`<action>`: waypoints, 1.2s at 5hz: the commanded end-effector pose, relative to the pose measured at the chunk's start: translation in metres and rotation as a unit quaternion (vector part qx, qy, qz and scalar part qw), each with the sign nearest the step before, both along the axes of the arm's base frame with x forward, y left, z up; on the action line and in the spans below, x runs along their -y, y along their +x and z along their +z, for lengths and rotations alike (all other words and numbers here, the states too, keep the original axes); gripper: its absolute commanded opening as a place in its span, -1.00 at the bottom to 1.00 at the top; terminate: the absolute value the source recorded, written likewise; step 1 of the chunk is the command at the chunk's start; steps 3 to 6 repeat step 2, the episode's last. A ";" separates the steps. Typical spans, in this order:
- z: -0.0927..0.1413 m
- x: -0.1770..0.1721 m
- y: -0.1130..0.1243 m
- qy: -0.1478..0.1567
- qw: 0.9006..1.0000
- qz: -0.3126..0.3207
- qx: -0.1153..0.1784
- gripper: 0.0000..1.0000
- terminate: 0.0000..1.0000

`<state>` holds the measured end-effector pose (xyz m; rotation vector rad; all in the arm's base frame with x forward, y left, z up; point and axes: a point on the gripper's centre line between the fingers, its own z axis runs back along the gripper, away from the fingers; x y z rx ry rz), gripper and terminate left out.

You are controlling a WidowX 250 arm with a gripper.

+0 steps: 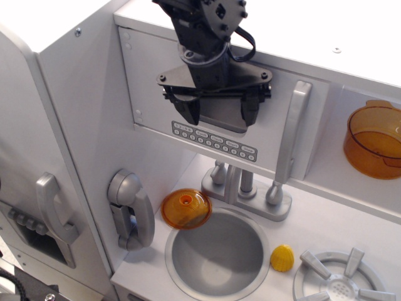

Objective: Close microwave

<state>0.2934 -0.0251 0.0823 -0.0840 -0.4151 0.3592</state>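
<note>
- The microwave (222,106) sat in the upper centre of the frame, built into the white toy kitchen, its wide white door (150,94) lying very nearly flat with the cabinet front.
- The gripper (218,114) was planted right on the door's clear window, black fingers (190,110) spread wide and holding nothing, tips pointing down toward the button row (215,142).
- Whether the tips actually touched the window could not be told from this one view; they looked pressed against it.
- The long silver bar handle (290,135) stood upright at the door's right edge, right of centre, untouched by the fingers.
- Judging the step: this looked like the closing push, nearly finished, with only a thin shadow line showing along the door's right side.
- The next move, by my reading, called for a short, firm press straight into the door until it seated, then a clean pull back without catching the handle.
- Down on the worktop, lower half of the frame, the round sink (217,254) sat beside an orange lid (186,209), with the grey tap (241,188) behind it.
- A small yellow piece (282,258) lay lower right, and an orange pot (374,141) rested on the shelf at the right edge, all well clear of the door's swing.
</note>
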 end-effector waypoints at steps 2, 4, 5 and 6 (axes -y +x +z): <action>0.010 -0.024 -0.090 -0.001 0.995 -0.093 -0.039 1.00 1.00; 0.010 -0.024 -0.090 -0.001 0.995 -0.093 -0.039 1.00 1.00; 0.010 -0.024 -0.090 -0.001 0.995 -0.093 -0.039 1.00 1.00; 0.010 -0.024 -0.090 -0.001 0.995 -0.093 -0.039 1.00 1.00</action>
